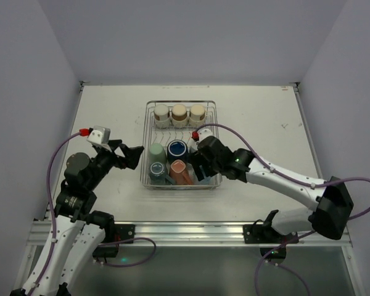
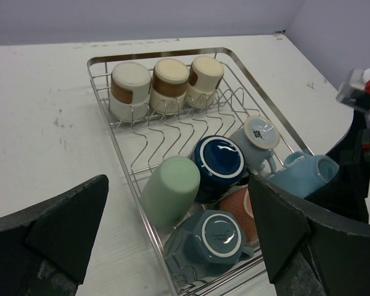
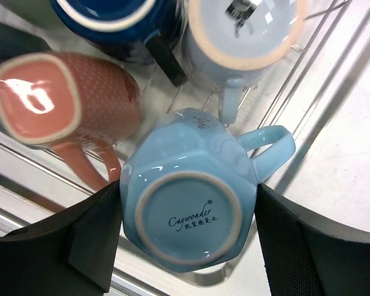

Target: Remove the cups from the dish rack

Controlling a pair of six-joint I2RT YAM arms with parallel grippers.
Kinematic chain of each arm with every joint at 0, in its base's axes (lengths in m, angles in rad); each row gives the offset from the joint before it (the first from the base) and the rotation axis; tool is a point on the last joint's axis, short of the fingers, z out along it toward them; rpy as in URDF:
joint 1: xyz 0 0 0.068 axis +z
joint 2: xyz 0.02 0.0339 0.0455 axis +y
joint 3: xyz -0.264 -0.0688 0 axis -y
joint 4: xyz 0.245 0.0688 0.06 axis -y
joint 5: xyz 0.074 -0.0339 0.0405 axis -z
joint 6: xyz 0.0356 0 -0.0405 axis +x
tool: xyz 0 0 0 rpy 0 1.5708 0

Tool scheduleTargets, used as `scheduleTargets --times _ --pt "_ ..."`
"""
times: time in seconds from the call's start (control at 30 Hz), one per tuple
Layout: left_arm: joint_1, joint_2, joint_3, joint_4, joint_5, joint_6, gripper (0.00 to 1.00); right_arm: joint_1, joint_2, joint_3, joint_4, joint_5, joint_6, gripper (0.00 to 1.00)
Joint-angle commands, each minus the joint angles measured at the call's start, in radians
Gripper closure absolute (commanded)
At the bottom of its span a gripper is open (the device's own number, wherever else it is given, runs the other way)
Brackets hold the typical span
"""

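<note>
The right gripper (image 3: pixel 188 237) reached into the near right corner of the rectangular silver wire dish rack (image 2: pixel 166 55). Its black fingers (image 3: pixel 92 240) pressed against opposite sides of a light blue faceted ceramic mug (image 3: pixel 188 209), whose base faced the wrist camera. A salmon pink dotted mug (image 3: pixel 55 98) lay just beside it, with a glossy navy mug (image 3: pixel 105 15) beyond. Three cream-and-tan tumblers (image 2: pixel 169 83) stood in a row at the rack's far end. The left gripper (image 1: pixel 131 154) hovered over the white table (image 1: pixel 259 123) just left of the rack, jaws spread wide, holding nothing.
</note>
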Motion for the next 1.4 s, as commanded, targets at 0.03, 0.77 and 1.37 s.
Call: scheduleTargets --times 0.03,0.77,1.37 --pt "0.005 0.037 0.019 0.044 0.125 -0.033 0.0 -0.001 -0.176 0.025 0.114 0.074 0.005 0.73" --pt "0.001 0.117 -0.088 0.617 0.647 -0.724 0.18 -0.003 -0.334 -0.078 0.933 -0.447 0.282 0.82" --pt "-0.005 0.117 -0.152 0.842 0.57 -0.804 1.0 -0.004 -0.127 -0.193 1.28 -0.592 0.525 0.5"
